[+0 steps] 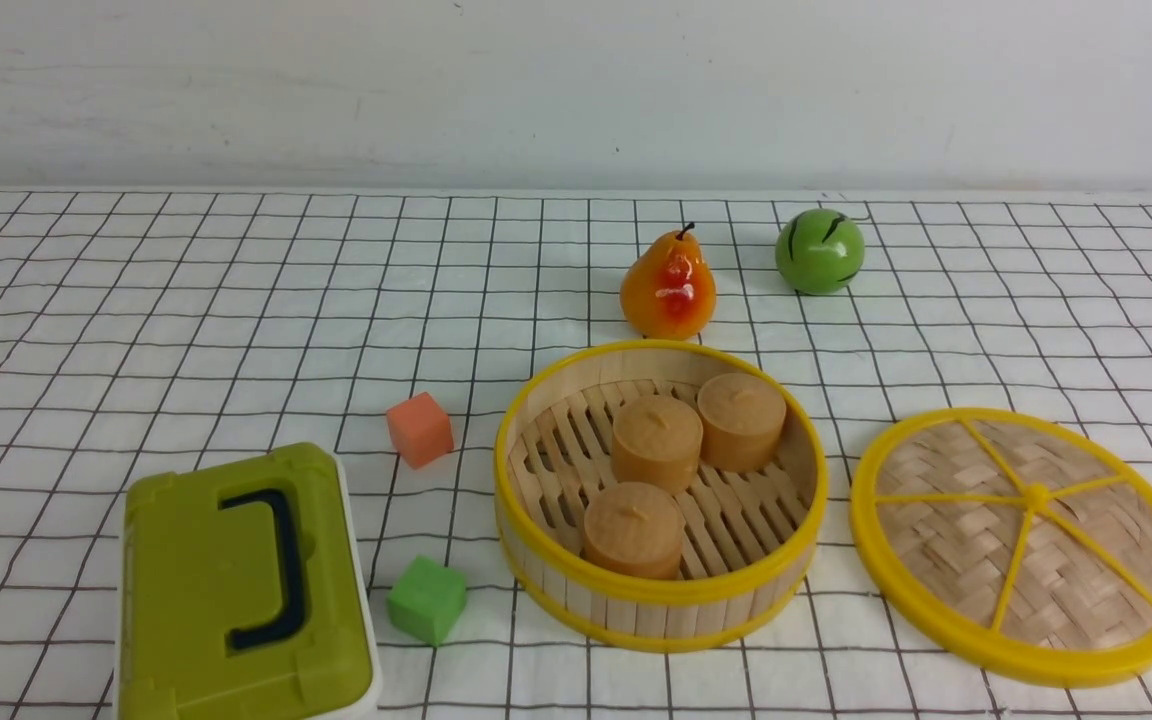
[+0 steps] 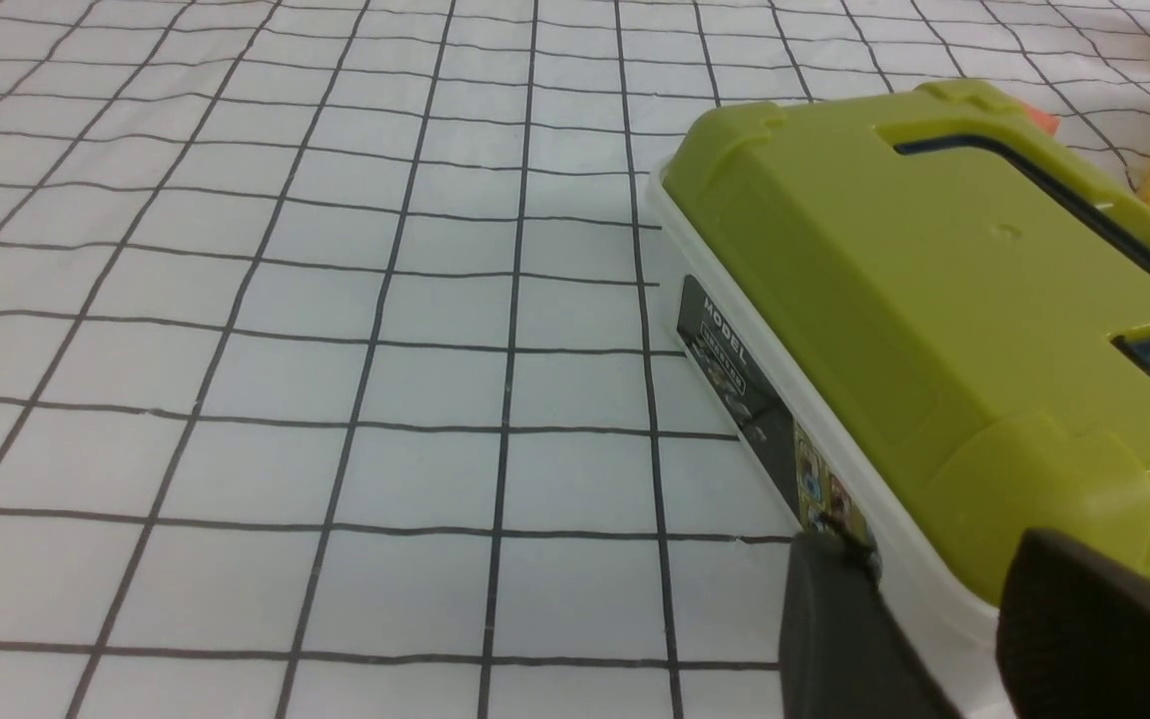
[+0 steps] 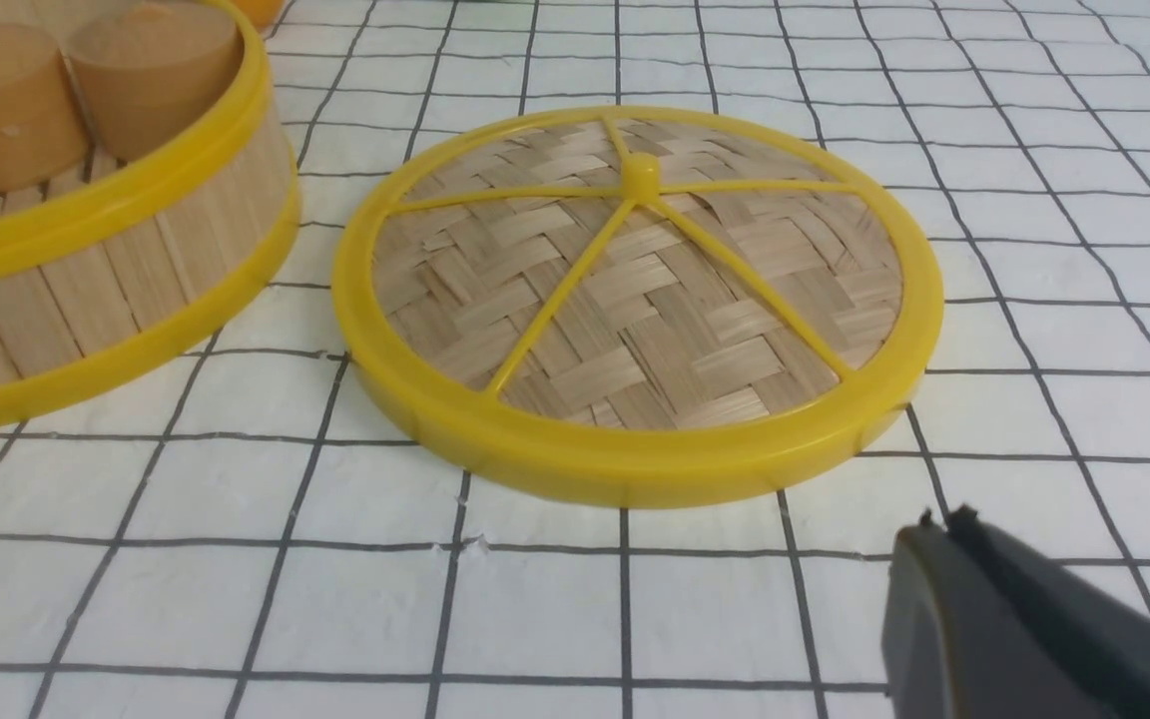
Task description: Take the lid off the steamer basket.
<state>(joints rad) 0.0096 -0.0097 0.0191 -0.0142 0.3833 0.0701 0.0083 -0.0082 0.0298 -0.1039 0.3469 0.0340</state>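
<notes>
Right hand [image 3: 939, 529] closed, empty, low near the lid [image 3: 635, 300] on the cloth

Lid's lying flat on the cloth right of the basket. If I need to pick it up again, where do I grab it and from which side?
Pinch the yellow rim of the lid, probably its near edge, coming low from the robot's side. The lid lies flat and apart from the basket, so that edge is free; the right gripper, shut, is already in front of it and must open first.

free: cloth [image 1: 186, 300] far left | obstacles: box [image 1: 236, 590]; cubes; steamer basket [image 1: 660, 590]; lid [image 1: 1026, 545]
</notes>
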